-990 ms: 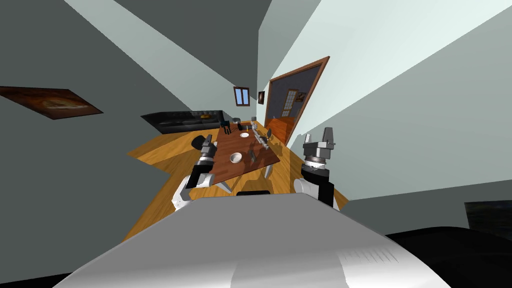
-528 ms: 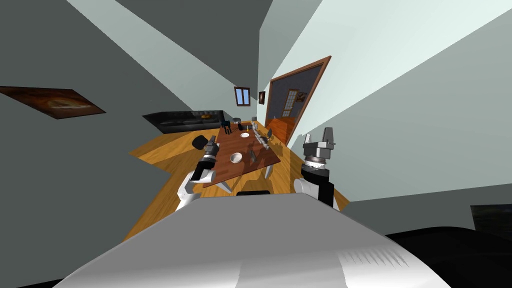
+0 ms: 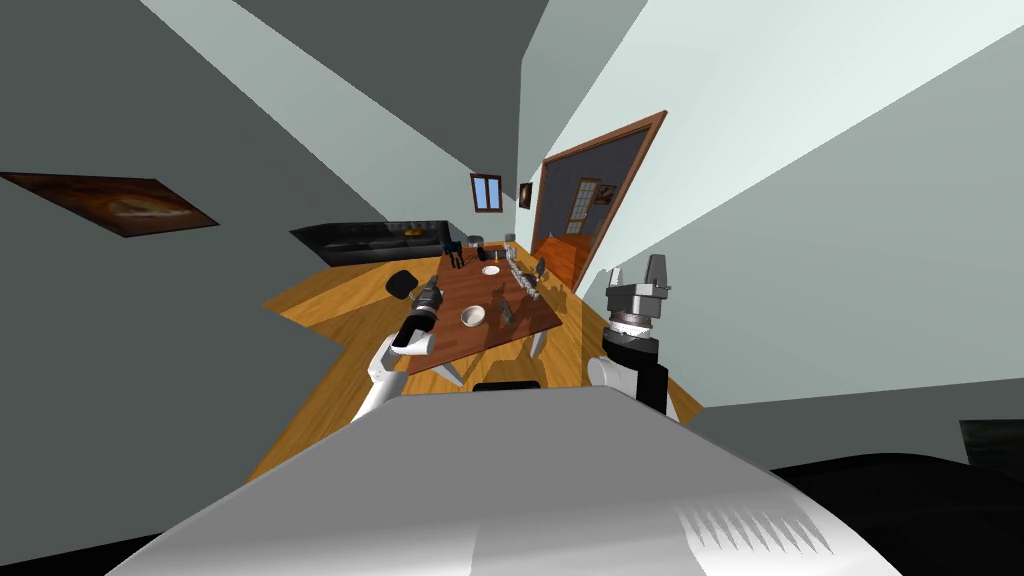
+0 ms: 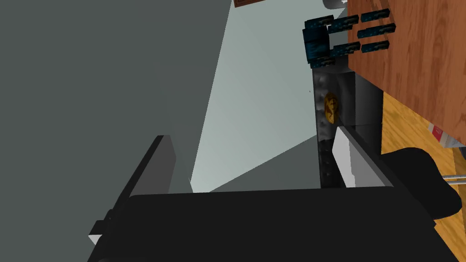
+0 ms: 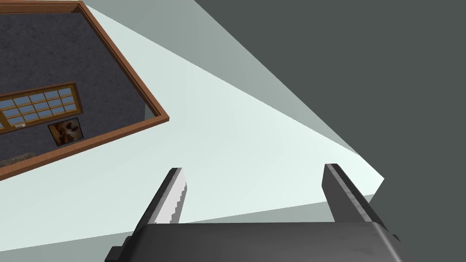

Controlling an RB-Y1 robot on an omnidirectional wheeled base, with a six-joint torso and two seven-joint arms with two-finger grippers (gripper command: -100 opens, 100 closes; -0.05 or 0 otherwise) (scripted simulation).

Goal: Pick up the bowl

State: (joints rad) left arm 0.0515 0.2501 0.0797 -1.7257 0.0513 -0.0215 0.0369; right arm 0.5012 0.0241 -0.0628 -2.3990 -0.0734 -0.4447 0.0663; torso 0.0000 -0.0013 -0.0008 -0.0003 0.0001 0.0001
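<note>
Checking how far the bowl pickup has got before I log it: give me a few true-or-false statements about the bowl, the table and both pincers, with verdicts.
1. The bowl sits on the brown table. True.
2. The left pincer is shut on the bowl. False: it is open and empty, by the table's left edge, apart from the bowl.
3. The right pincer is open. True.
4. The right pincer hangs over the bowl. False: it is raised off the table's right side.
5. A dark sofa stands beyond the table. True.
</note>
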